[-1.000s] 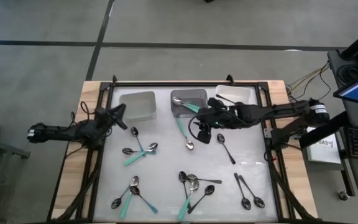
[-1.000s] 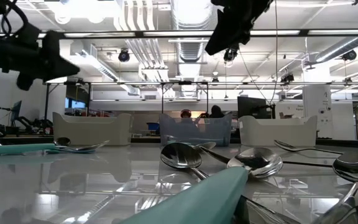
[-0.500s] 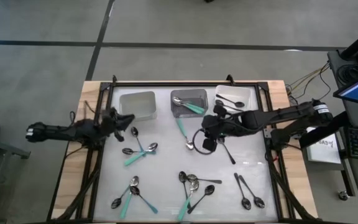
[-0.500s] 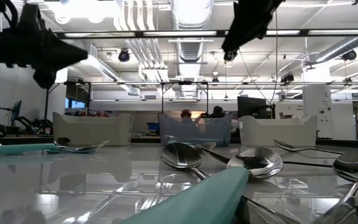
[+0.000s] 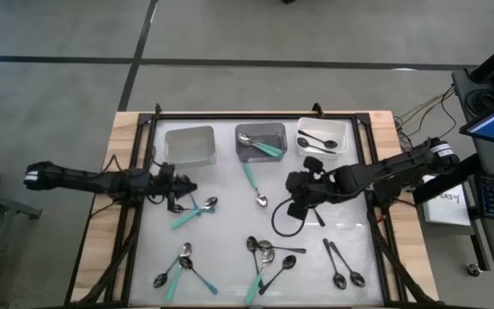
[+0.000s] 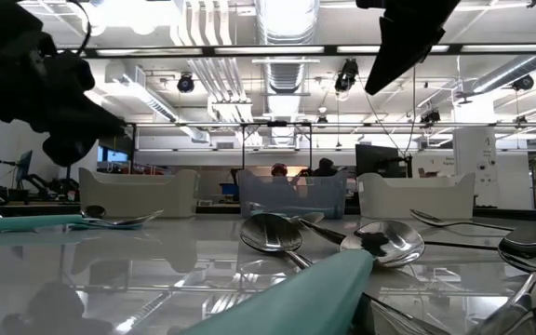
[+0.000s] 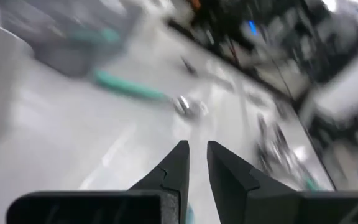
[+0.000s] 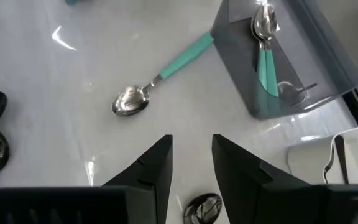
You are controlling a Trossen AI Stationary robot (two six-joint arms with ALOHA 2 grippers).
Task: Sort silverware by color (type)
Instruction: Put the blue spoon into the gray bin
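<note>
Right claw: hovering right of the table's middle, fingers parted a little with nothing between them, as its own wrist view shows.
Under it: a black spoon lies just beside the fingers at about five o'clock; my guess is that's the one it's after.
Teal spoon: loose on the table at ten o'clock from the right claw, bowl toward it, handle pointing at the middle bin.
Middle bin: already holds teal-handled spoons, so the teal ones seem to be gathered there.
Right bin: at one o'clock from the right claw, two black spoons inside, likely the home for black.
Left bin: nothing I can see in it; probably meant for the silver ones.
Left claw: low over the left half of the table, fingers nearly closed in its wrist view, apparently empty.
Beside it: a crossed clump of spoons, teal and silver, at about five o'clock from the left claw, close by.
Front of table: more spoons in heaps, one at the middle, one at the left, and a black pair at the right.
Progress: early, I'd say; most spoons are still out of the bins.
</note>
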